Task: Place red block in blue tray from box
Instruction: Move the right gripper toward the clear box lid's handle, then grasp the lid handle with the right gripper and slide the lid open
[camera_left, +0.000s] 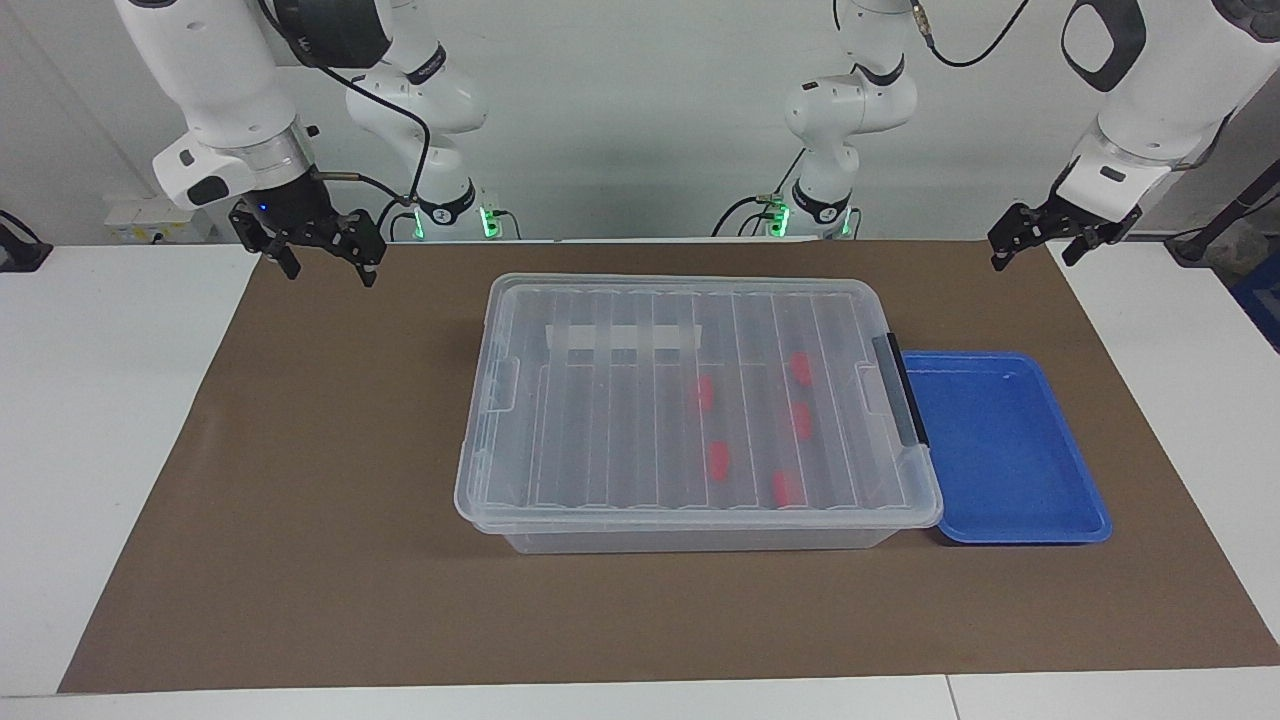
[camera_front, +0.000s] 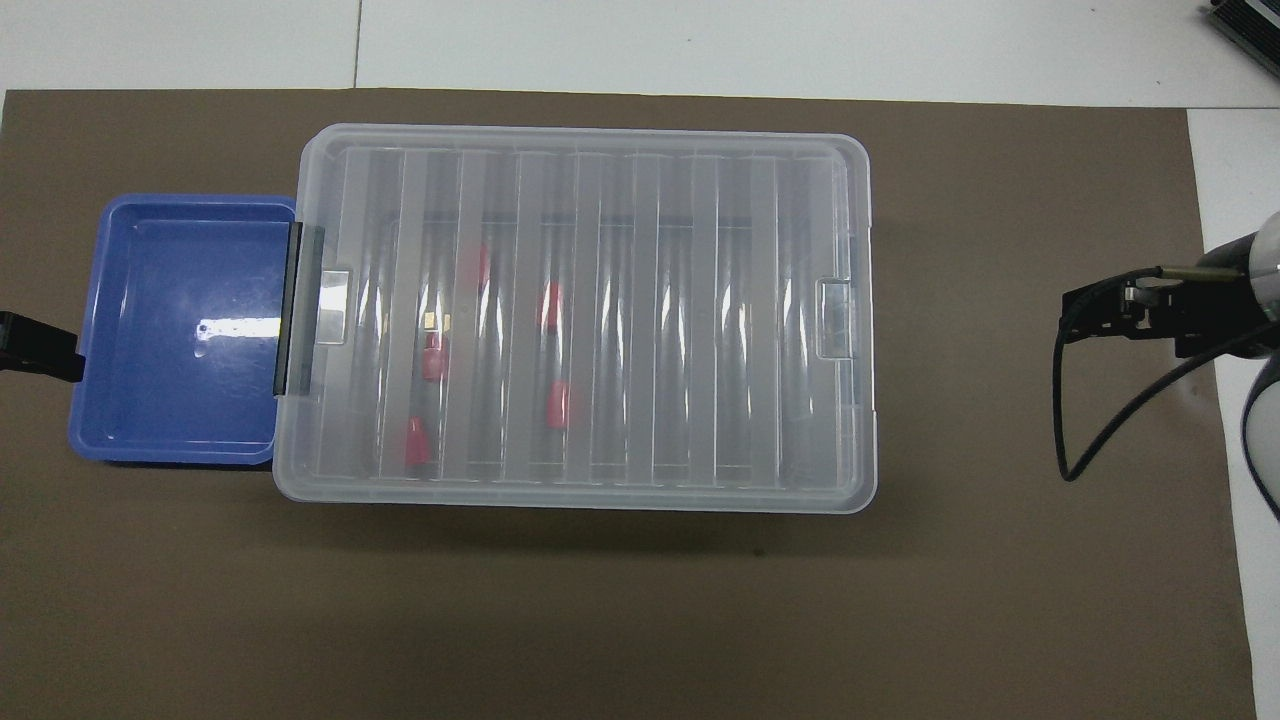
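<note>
The box (camera_left: 620, 420) is a clear bin in the middle of the mat with its ribbed lid shut. Several red blocks (camera_left: 718, 459) lie inside toward the latch end and show through the lid, also in the overhead view (camera_front: 559, 403). The blue tray (camera_left: 1000, 450) lies empty beside the box's black latch (camera_left: 900, 390), toward the left arm's end. My left gripper (camera_left: 1034, 258) hangs open and empty over the mat's corner near the tray. My right gripper (camera_left: 328, 268) hangs open and empty over the mat at the right arm's end, well apart from the box.
A brown mat (camera_left: 300, 500) covers the white table (camera_left: 100, 400) under everything. In the overhead view the tray (camera_front: 180, 330) touches the box (camera_front: 600, 320), the left gripper's tip (camera_front: 35, 345) shows at the tray's outer rim, and the right gripper (camera_front: 1110, 315) is at the mat's edge.
</note>
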